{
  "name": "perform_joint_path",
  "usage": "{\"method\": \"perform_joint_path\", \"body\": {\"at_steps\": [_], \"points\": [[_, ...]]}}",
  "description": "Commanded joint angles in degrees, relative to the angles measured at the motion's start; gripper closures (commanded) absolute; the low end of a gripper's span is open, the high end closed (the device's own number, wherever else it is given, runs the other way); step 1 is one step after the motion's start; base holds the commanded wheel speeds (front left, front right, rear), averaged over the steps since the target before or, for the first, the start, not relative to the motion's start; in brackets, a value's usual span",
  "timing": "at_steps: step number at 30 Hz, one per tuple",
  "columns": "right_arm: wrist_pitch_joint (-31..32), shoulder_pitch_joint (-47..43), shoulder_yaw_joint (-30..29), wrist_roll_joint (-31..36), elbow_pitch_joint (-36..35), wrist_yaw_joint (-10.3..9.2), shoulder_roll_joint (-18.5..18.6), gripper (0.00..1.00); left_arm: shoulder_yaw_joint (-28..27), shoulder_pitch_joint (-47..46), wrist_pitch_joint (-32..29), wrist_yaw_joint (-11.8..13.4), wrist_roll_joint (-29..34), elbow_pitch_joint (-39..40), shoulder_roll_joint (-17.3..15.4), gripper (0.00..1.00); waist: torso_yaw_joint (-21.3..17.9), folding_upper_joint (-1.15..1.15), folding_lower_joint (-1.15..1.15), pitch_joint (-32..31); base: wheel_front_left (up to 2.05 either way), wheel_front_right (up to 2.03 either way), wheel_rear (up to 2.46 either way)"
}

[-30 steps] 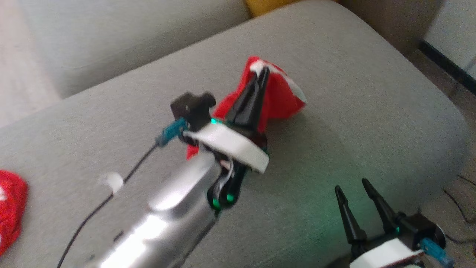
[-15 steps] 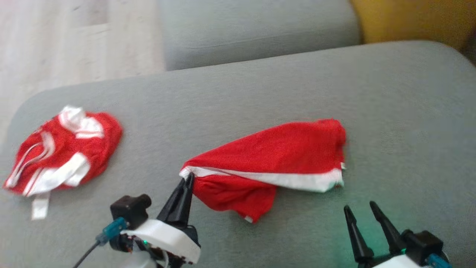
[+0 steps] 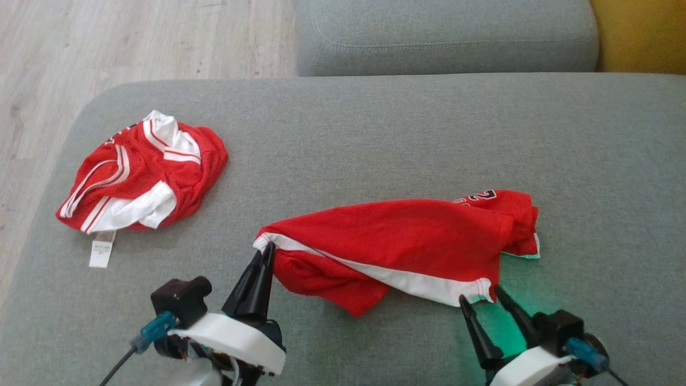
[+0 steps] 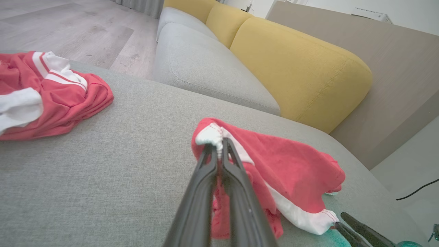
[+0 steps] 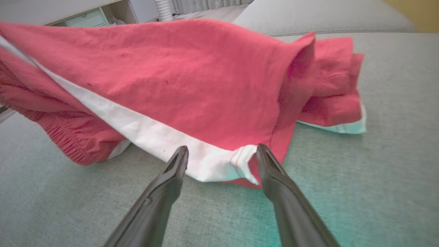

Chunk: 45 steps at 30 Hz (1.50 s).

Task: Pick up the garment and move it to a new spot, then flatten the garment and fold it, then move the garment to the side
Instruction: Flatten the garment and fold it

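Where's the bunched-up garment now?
Head view: the bunched-up garment lies far left on the grey cushion, beside the wooden floor, left of the spread garment the left gripper pinches.

A home living room: grey sofa (image 3: 375,134), yellow cushions (image 4: 301,68), wood floor (image 3: 134,43).

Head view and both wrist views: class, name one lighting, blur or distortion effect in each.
Head view: sharp overall, with a green glow on the cushion around the right claw. Left wrist view: wide-angle stretch, the left claw soft toward the bottom edge, the garment washed to pink. Right wrist view: teal cast on the cushion at lower right, slight softness across the garment.
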<state>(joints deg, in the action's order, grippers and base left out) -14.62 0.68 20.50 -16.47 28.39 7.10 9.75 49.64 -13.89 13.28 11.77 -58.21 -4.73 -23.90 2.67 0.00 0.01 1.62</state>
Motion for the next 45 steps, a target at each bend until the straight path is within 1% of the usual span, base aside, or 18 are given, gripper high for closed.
{"method": "perform_joint_path", "body": {"at_steps": [1, 2, 3, 5, 8, 9, 10, 11, 16, 20, 25, 30, 32, 34, 38, 42, 44, 45], "points": [[-0.4, 2.0, 1.7, 0.3, -0.5, 0.39, 0.2, 0.07, -2.7, -3.4, 0.9, -0.2, 0.7, 1.7, -0.5, 1.0, 0.2, 0.0, -0.01, 0.2, 0.0, 0.0, 0.0], [-0.4, 2.5, 2.2, 0.1, 0.4, 0.39, 0.0, 0.26, -2.7, -3.5, 0.9, -0.3, 0.7, 1.7, -0.4, 1.0, 0.3, 0.0, -0.01, 0.3, 0.0, 0.0, 0.0], [-0.4, 2.9, 2.6, 0.1, 1.3, 0.39, -0.1, 0.39, -2.6, -3.6, 0.9, -0.3, 0.7, 1.6, -0.3, 1.0, 0.4, 0.0, -0.01, 0.4, 0.0, 0.0, 0.0], [-0.4, 3.7, 3.0, -0.3, 2.8, 0.39, -0.3, 0.4, -2.5, -3.9, 0.8, -0.4, 0.8, 1.5, -0.1, 1.0, 0.6, 0.0, -0.01, 0.6, 0.0, 0.0, 0.0], [-0.4, 4.5, 3.5, -0.5, 4.1, 0.39, -0.4, 0.56, -2.6, -4.1, 0.8, -0.4, 0.8, 1.4, 0.0, 1.0, 0.6, 0.0, -0.01, 0.7, 0.0, 0.0, 0.0], [-0.4, 4.8, 3.4, -0.8, 4.4, 0.39, -0.4, 0.69, -2.6, -4.1, 0.8, -0.4, 0.8, 1.4, 0.0, 1.0, 0.5, 0.0, -0.01, 0.7, 0.0, 0.0, 0.0], [-0.4, 5.0, 3.2, -0.9, 4.9, 0.39, -0.5, 0.96, -2.6, -4.1, 0.8, -0.5, 0.7, 1.3, 0.0, 1.0, 0.5, 0.0, -0.01, 0.6, 0.0, 0.0, 0.0], [-0.4, 5.4, 3.2, -0.8, 5.2, 0.39, -0.6, 1.0, -2.7, -4.1, 0.9, -0.5, 0.7, 1.2, 0.0, 1.0, 0.4, 0.0, -0.01, 0.6, 0.0, 0.0, 0.0], [-0.4, 6.8, 3.7, 0.4, 6.2, 0.39, -1.0, 1.0, -2.8, -4.3, 0.9, -0.7, 0.8, 0.9, 0.0, 1.0, -0.2, 0.0, -0.01, 0.1, 0.0, 0.0, 0.0], [-0.4, 6.6, 1.8, 1.5, 3.0, 0.39, -0.6, 1.0, -3.4, -4.5, 1.1, -1.2, 1.2, 1.3, -0.1, 1.0, -0.6, 0.0, -0.01, -1.2, 0.0, 0.0, 0.0], [-0.4, 5.0, -6.0, 2.9, -8.8, 0.39, -0.1, 1.0, -5.7, -6.3, 1.5, -2.1, 2.9, 4.2, -0.5, 1.0, -1.6, 0.0, -0.01, -2.8, 0.0, 0.0, 0.0], [-0.4, 6.5, -14.4, 4.0, -22.8, 0.39, 0.3, 1.0, -7.5, -11.4, 1.4, -2.9, 5.7, 9.2, -2.2, 1.0, -4.0, 0.0, -0.01, -4.2, 0.0, 0.0, 0.0], [-0.4, 8.9, -16.2, 3.9, -27.2, 0.39, 1.3, 1.0, -8.2, -14.7, 0.5, -3.5, 6.4, 11.7, -2.8, 1.0, -5.1, 0.0, -0.01, -4.4, 0.0, 0.0, 0.0], [-0.4, 12.2, -16.4, 4.6, -29.6, 0.39, 3.5, 1.0, -8.8, -18.6, -1.1, -4.3, 6.9, 13.6, -3.3, 1.0, -6.0, 0.0, -0.01, -4.4, 0.0, 0.0, 0.0], [-0.4, 21.7, -15.9, 4.4, -28.7, 0.39, 8.1, 1.0, -8.6, -27.8, -6.0, -6.2, 8.2, 13.0, -3.6, 1.0, -7.2, 0.0, -0.01, -3.7, 0.0, 0.0, 0.0], [0.7, 31.8, -15.2, 2.5, -20.4, 0.39, 10.7, 1.0, -7.4, -36.7, -10.4, -9.0, 8.8, 7.3, -1.2, 1.0, -7.5, 0.0, -0.01, -1.2, 0.0, 0.0, 0.0], [1.2, 37.2, -15.1, 1.6, -16.1, 0.39, 11.7, 1.0, -7.0, -41.4, -11.8, -10.6, 9.0, 3.2, 0.6, 1.0, -7.4, 0.0, -0.01, 1.9, 0.0, 0.0, 0.0], [1.2, 37.2, -15.1, 1.6, -16.1, 0.39, 11.7, 1.0, -7.0, -41.4, -11.8, -10.6, 9.0, 3.2, 0.6, 1.0, -7.4, 0.0, -0.01, 1.9, 0.0, 0.0, 0.0]]}}
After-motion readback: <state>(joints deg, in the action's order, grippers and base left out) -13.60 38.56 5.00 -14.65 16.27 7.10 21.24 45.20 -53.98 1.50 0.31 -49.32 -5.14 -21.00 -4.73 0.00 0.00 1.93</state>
